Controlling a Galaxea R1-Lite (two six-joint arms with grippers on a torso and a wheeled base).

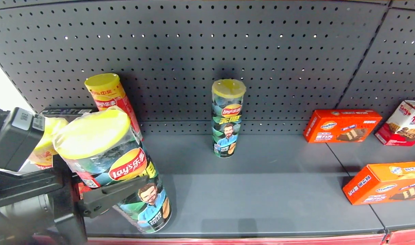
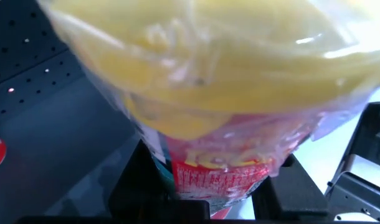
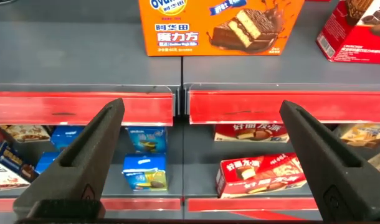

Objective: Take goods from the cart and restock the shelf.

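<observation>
left jaws closed on a chip can point(image 1: 122, 163), held around its lower body by the left gripper point(image 1: 125, 190); right jaws wide apart with nothing between them

head view: four chip cans. the held one is tilted at the near left, its base at the front of the shelf point(image 1: 261, 197), with a yellow lid, clear film and a blue-green label. a red can point(image 1: 112, 98) leans behind it, a green can point(image 1: 227, 119) stands upright at the far centre, and a fourth can point(image 1: 45, 144) is partly hidden at the far left. on the right are two orange boxes point(image 1: 341, 125) and one red-and-white wafer box point(image 1: 404, 122). the shelf is dark grey, backed by pegboard point(image 1: 207, 51)

left wrist view: the can's yellow lid point(image 2: 227, 62) is close up under wrinkled film, a red patch below it, and black fingers point(image 2: 283, 193) on both sides

right wrist view: the right gripper point(image 3: 202, 162) faces red price rails point(image 3: 146, 106), with an orange box above and several blue and red boxes on the lower tier
</observation>
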